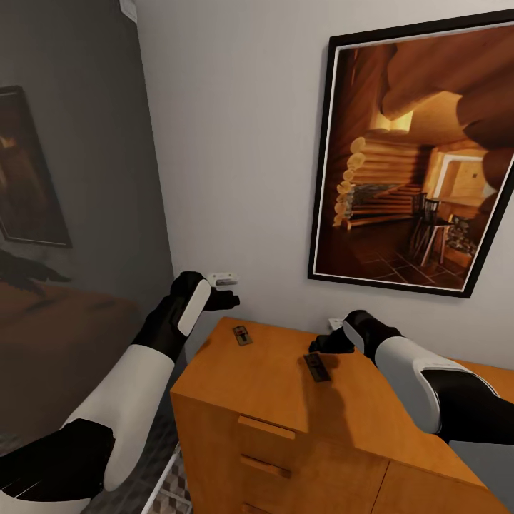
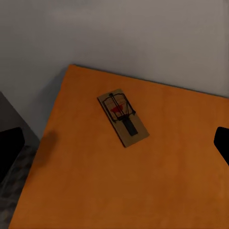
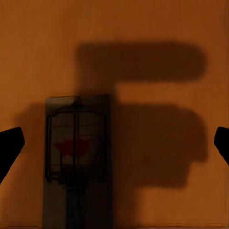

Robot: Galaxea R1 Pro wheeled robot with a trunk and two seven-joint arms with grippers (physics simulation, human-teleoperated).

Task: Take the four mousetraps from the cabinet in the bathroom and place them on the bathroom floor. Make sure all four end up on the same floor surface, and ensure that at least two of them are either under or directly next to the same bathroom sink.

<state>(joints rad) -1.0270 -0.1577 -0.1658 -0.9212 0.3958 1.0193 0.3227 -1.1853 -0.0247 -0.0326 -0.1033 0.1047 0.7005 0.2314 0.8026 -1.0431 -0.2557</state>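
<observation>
I'm looking down on an orange-brown wooden cabinet (image 1: 285,400) set against the white wall (image 1: 235,157), with two mousetraps lying flat on its top. The far mousetrap (image 1: 242,335) sits near the back left corner; the near mousetrap (image 1: 317,367) lies more toward the middle, just below my right hand (image 1: 330,343).

In the right wrist view that near mousetrap (image 3: 76,162) sits under the camera, off to one side of the gap, with the dark fingertips (image 3: 9,148) showing at the two edges of the picture. So the right hand is spread open, holding nothing, hovering over the trap. The left hand (image 1: 221,296) hangs above the corner by the wall; its wrist view shows the far mousetrap (image 2: 123,118) clear on the surface, dark tips wide apart at both edges, so I read it as open and empty too.

My worries now: the trap is thin and flat on the surface, so if I come down off-centre the fingers could close on wood or skid it away. It's also not centred between the fingers, so one tip might land on top of it. On the left, the far trap is close to the edge and the wall; a nudge could push it off behind the cabinet.
</observation>
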